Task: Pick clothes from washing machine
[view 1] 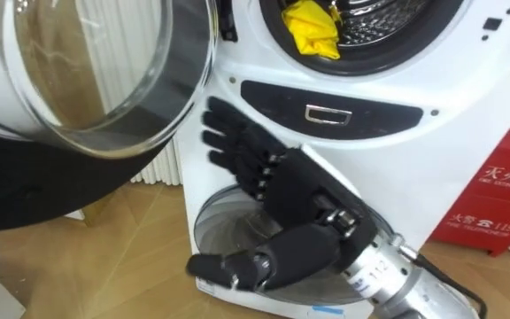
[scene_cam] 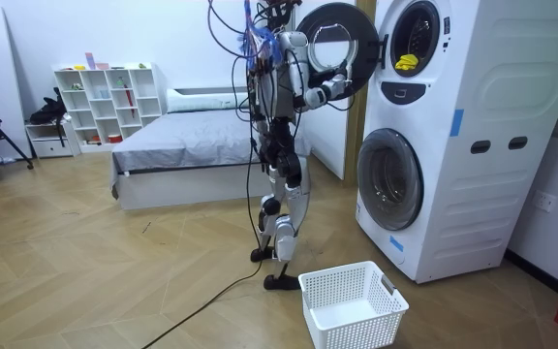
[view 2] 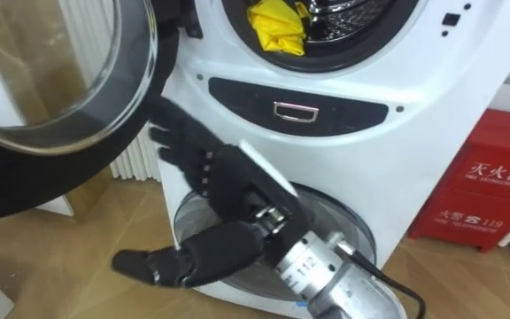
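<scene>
In front of the tall white washing machine (scene_cam: 473,136), the robot is seen standing upright on the wood floor (scene_cam: 114,281). Two drums are stacked in the washing machine, one on top of the other. The round door (view 1: 104,80) of the top drum is swung wide open at the left of the machine. A white basket (scene_cam: 347,325) is set on the floor just before the machine. A red box (view 1: 503,190) is stood at the machine's right. The right hand (view 1: 273,177) is held up close to the machine's front, under the top drum's opening and over the lower round door (view 1: 224,226). Its fingers are stretched out straight and spread, the thumb is stuck out below, and nothing is held. The yellow cloth (view 1: 312,27) is seen lying at the front lip of the top drum, above the hand and apart from it.
</scene>
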You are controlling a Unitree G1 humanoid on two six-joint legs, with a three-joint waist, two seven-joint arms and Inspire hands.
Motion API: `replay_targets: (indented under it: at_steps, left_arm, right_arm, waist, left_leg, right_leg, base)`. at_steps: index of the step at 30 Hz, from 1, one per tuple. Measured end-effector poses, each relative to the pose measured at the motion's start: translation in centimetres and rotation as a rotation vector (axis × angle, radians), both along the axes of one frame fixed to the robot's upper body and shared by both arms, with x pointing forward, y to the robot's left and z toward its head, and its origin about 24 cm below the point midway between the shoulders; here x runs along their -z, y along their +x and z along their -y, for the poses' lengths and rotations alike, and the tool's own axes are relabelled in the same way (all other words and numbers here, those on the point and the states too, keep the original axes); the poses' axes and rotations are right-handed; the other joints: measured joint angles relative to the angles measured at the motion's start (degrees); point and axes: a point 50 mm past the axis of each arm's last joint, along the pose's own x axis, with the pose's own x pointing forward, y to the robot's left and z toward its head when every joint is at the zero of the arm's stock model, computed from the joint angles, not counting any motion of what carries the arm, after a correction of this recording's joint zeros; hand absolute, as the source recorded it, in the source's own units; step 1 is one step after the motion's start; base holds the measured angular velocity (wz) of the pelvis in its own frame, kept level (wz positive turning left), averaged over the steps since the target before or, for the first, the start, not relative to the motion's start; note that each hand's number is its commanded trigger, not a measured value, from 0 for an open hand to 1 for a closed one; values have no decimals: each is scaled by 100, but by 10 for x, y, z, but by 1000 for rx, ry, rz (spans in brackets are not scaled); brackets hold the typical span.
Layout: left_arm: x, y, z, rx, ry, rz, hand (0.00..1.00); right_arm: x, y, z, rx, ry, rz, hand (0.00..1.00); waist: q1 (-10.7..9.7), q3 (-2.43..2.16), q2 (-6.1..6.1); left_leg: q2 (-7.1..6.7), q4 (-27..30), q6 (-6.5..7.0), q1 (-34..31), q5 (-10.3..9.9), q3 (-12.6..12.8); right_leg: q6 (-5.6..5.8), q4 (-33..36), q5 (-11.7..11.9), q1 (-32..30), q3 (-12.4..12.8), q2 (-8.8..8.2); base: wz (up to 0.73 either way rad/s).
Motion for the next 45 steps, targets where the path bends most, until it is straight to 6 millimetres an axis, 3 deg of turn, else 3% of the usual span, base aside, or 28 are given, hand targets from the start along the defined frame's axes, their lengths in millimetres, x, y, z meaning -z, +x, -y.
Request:
replay_targets:
  at_steps: [14,21,23,26,27,29,33,36,37,39,40,41,42,45]
  left_arm:
    - [-1,-11,-6,-59,11,-11,0]
    - [-2,-10,-10,-86,37,6,0]
    - [-2,-13,-11,-88,48,-4,0]
    - [-3,-15,-13,-86,56,-19,0]
    - [-2,-19,-13,-88,56,-32,0]
    - [-2,-22,-12,-92,50,-47,0]
    - [-1,-29,-11,-102,32,-81,0]
    - [-1,-27,-10,-92,29,-81,0]
    - [-1,-28,-10,-96,30,-86,0]
    - [-1,-41,-11,-122,37,-121,0]
    - [-1,-42,-11,-124,37,-128,0]
    - [-1,-42,-13,-124,37,-129,0]
    - [-1,-37,-13,-122,29,-120,0]
    - [-1,-27,-12,-113,18,-88,0]
  right_arm:
    - [-5,9,33,240,-52,33,0]
    - [-17,18,51,384,-52,67,0]
    - [-22,28,53,422,-54,82,0]
    - [-17,39,57,481,-101,70,0]
    - [-16,43,58,498,-108,62,0]
    - [-19,48,56,509,-113,73,0]
    - [-29,62,53,556,-95,90,0]
    - [-33,65,55,588,-90,102,0]
    - [-36,66,56,593,-97,112,0]
    - [-36,66,57,601,-99,109,0]
    - [-36,66,58,603,-100,111,0]
    - [-36,66,59,608,-105,113,0]
    - [-38,66,59,612,-103,118,0]
    - [-44,65,58,621,-99,145,0]
  waist:
    - [-280,-51,-36]
    - [-265,-28,-82]
    - [-258,12,-93]
    - [-218,72,-163]
    - [-120,71,-168]
    - [16,70,-166]
    - [17,54,-158]
    - [13,50,-193]
    - [25,47,-186]
    - [36,36,-201]
    - [26,3,-203]
    - [11,-70,-272]
    - [16,-97,-320]
    - [-34,-79,-328]
  left_leg:
    - [1,4,-1,20,1,12]
    - [18,57,0,125,1,171]
    - [52,311,-7,96,-45,216]
    - [188,1075,-81,-31,-261,300]
    - [275,1512,-85,-146,-339,303]
    - [401,1946,-97,-279,-351,274]
    - [557,2352,-99,-565,-326,253]
    - [467,1844,-111,-973,-324,234]
    - [401,1513,-166,-1239,-206,246]
    - [274,1049,-29,-1429,450,278]
    - [272,1002,3,-1415,585,292]
    - [202,959,64,-1389,684,314]
    - [122,954,86,-1345,669,330]
    - [-19,1021,150,-1286,479,339]
  right_leg:
    - [0,7,0,31,1,-4]
    - [-9,31,-12,117,87,-1]
    - [-38,144,-66,128,134,3]
    - [-103,432,-361,170,191,23]
    - [-142,569,-490,167,265,30]
    - [-225,636,-489,190,343,108]
    - [-410,708,-522,278,296,195]
    - [-433,650,-574,265,272,176]
    - [-429,627,-593,268,213,165]
    - [-361,600,-703,384,170,97]
    - [-333,585,-731,410,165,93]
    - [-279,575,-778,412,141,37]
    - [-240,525,-793,450,134,-27]
    - [-108,520,-820,608,51,-162]
  base:
    - [0]
    - [-5]
    - [-13]
    - [-6]
    - [-21]
    - [-32]
    - [5]
    - [20]
    - [0]
    - [-2]
    - [10]
    - [11]
    - [9]
    - [14]
